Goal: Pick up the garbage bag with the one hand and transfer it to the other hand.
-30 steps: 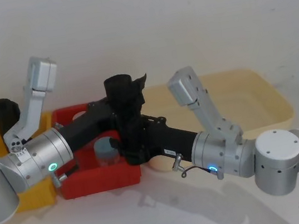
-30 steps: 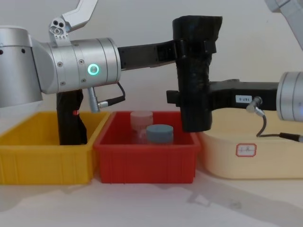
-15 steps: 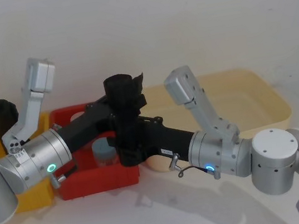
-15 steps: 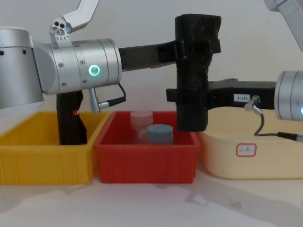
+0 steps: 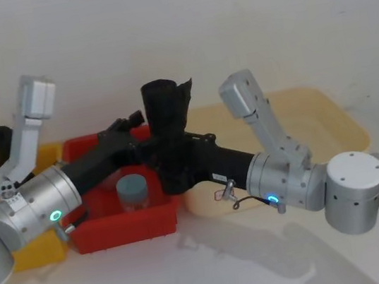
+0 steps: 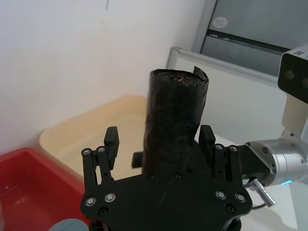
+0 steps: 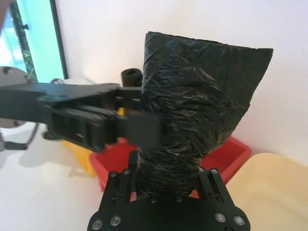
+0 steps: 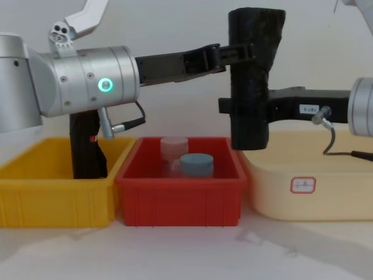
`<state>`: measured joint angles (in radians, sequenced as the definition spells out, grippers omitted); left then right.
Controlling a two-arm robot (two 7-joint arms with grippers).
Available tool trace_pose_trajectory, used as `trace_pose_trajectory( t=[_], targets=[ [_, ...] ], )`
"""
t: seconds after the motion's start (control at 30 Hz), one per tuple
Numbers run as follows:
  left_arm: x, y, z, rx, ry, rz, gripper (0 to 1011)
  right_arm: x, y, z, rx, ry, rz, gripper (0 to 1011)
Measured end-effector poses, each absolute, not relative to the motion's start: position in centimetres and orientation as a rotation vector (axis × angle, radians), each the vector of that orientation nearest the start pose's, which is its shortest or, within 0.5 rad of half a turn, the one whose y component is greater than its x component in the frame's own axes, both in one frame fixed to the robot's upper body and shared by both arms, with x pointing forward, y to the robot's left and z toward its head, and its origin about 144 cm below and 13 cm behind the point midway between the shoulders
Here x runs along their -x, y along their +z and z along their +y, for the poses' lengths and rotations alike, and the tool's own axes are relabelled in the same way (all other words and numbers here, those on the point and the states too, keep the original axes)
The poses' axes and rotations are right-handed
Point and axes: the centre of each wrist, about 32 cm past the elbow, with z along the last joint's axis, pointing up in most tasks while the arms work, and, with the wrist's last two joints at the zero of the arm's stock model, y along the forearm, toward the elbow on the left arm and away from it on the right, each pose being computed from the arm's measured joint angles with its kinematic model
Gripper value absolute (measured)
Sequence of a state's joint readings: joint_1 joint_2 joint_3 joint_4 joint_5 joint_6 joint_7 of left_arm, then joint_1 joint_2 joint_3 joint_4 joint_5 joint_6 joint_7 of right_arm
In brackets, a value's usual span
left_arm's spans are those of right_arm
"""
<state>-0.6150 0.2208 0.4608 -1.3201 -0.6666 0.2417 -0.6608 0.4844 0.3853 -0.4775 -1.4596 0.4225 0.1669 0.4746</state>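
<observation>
So the garbage bag (image 8: 250, 76) is up in the air, standing upright over the spot where the red bin (image 8: 175, 201) meets the cream tub (image 8: 326, 201). The chest view gives the clean side-on look. The right claw (image 8: 229, 107) is clamped round the bag's lower half, white label strip on its body, and a finger of the left claw (image 6: 159, 134) crosses in front of the bag just under the flared top. That view can't say how tight the left one is, but the left wrist view can: its two fingers stand spread either side of the roll, with a gap between one finger and the plastic, so it's open and gripping nothing. The right wrist view has the wrinkly top up close, with the right claw's fingers showing either side of the bag there. The chest view also picks up two jars in the red bin, a blue-lidded jar (image 8: 196, 165) in front of a pale-lidded jar (image 8: 174, 146); from the head the left arm covers the pale one. Same with the other black roll (image 8: 87, 146) in the yellow bin (image 8: 52, 201): its red mark is visible from the chest, while from the head its top pokes up behind the left arm.
</observation>
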Motion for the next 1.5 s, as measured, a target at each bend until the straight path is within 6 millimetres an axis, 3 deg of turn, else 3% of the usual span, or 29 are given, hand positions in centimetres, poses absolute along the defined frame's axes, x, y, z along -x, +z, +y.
trace_pose_trajectory(
  t=[0.77,1.33,1.5],
  targets=[
    [-56.5,128.7,21.5,0.297,0.718,0.122,1001,-58.0,126.0,-25.0,0.126,-0.818,-0.101,572],
    [-56.4,128.8,22.4,0.142,0.946,0.175,1001,-59.9,126.6,-26.2,0.13,-0.962,-0.01,572],
    [-57.0,128.5,22.3,0.083,0.991,0.2,1001,-60.2,126.6,-26.3,0.129,-0.984,0.009,695]
  ],
)
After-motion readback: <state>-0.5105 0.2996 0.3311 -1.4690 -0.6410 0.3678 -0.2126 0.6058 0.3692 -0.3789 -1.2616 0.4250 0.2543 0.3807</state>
